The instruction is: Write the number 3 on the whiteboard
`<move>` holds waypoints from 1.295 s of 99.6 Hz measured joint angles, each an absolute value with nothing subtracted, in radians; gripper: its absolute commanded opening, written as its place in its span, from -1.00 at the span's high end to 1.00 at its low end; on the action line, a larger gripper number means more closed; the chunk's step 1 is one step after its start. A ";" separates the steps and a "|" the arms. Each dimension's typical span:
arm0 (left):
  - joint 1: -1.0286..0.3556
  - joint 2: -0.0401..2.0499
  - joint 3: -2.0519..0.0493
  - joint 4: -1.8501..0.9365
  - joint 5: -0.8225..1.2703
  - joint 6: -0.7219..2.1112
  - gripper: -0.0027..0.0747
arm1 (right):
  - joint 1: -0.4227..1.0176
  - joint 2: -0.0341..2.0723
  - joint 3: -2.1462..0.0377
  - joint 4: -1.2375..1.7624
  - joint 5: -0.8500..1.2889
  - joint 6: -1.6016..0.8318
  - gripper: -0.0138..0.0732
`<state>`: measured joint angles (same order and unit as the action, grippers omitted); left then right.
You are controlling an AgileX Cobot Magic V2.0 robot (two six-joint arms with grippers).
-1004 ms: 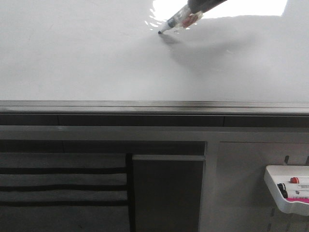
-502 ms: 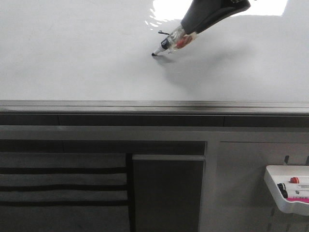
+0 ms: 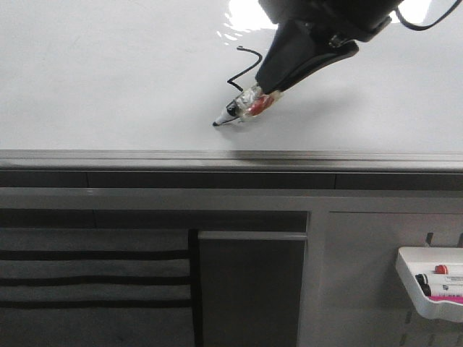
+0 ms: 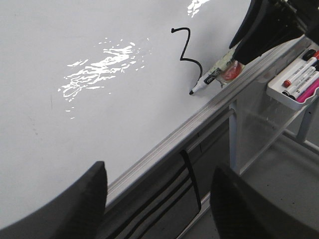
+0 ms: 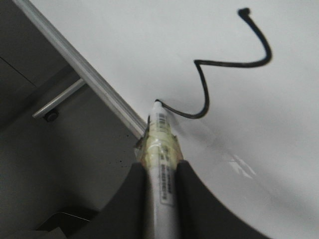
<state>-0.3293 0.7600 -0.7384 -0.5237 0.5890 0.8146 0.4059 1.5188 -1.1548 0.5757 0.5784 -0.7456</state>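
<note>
The whiteboard (image 3: 108,79) is large, glossy and white, with a grey rail (image 3: 145,157) along its lower edge. My right gripper (image 3: 271,90) is shut on a white marker (image 3: 237,110) wrapped in tape, its black tip touching the board close to the rail. A thin black line of the number 3 (image 3: 247,66) runs from above down to the tip. In the right wrist view the marker (image 5: 163,149) sits between the fingers and the stroke (image 5: 219,74) curves away from its tip. The left wrist view shows the stroke (image 4: 187,47) and marker (image 4: 209,79). My left gripper (image 4: 158,199) is open and empty.
A small white tray (image 3: 430,282) with several markers hangs at the lower right, below the board; it also shows in the left wrist view (image 4: 294,82). A dark panel with black stripes (image 3: 94,278) lies below the rail. Bright glare (image 3: 249,14) sits at the board's top.
My right gripper has moved down and left with the marker, drawing the black line longer toward the rail. The left gripper shows no earlier view.
</note>
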 measured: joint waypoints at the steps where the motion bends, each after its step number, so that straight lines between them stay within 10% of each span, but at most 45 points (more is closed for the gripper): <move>1: -0.329 0.760 -0.738 -0.524 0.589 0.815 -0.15 | 0.406 1.520 -1.155 0.576 0.578 -0.746 0.83; 129: -0.329 0.760 -0.738 -0.543 0.589 0.815 -0.15 | 0.432 1.113 -0.999 0.566 0.759 -0.785 0.83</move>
